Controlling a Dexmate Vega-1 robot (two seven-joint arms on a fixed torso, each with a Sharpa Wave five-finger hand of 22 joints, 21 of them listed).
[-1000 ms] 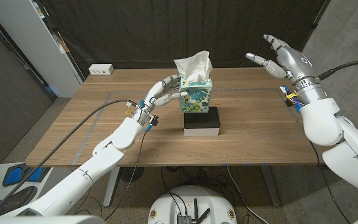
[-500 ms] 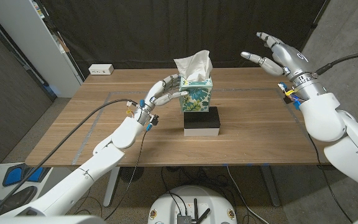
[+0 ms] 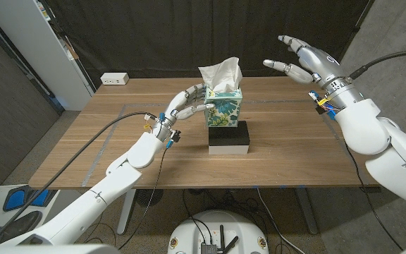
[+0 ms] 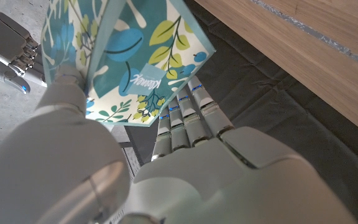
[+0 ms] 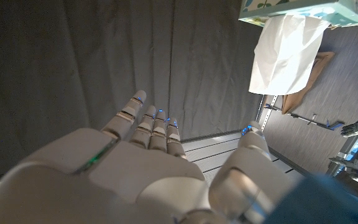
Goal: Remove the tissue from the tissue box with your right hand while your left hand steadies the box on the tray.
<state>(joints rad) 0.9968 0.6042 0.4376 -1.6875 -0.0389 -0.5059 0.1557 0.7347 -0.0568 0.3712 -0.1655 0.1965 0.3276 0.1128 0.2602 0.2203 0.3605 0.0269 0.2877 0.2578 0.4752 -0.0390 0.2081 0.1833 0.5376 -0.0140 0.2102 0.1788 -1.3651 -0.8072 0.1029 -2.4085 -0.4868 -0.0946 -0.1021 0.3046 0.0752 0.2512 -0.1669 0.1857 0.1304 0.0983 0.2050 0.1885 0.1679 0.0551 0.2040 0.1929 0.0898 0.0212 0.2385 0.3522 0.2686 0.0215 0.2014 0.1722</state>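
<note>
A teal floral tissue box [image 3: 224, 109] is held above a black tray [image 3: 229, 138] at the middle of the wooden table, with a white tissue [image 3: 219, 73] sticking up from its top. My left hand [image 3: 187, 104] grips the box from its left side, fingers along one wall and thumb on another; the left wrist view shows this hand [image 4: 191, 168] against the box [image 4: 123, 56]. My right hand [image 3: 303, 58] hovers open in the air to the right of the tissue, apart from it. In the right wrist view, the spread right hand [image 5: 160, 168] faces the tissue [image 5: 284, 53].
A white power strip [image 3: 115, 79] lies at the table's back left. A white cabinet [image 3: 41, 49] stands beyond the table's left end, and a black curtain hangs behind. Thin tape lines mark the tabletop [image 3: 104, 141].
My right hand has moved left through the air, closer to the tissue, still open. The left hand and the box have stayed put.
</note>
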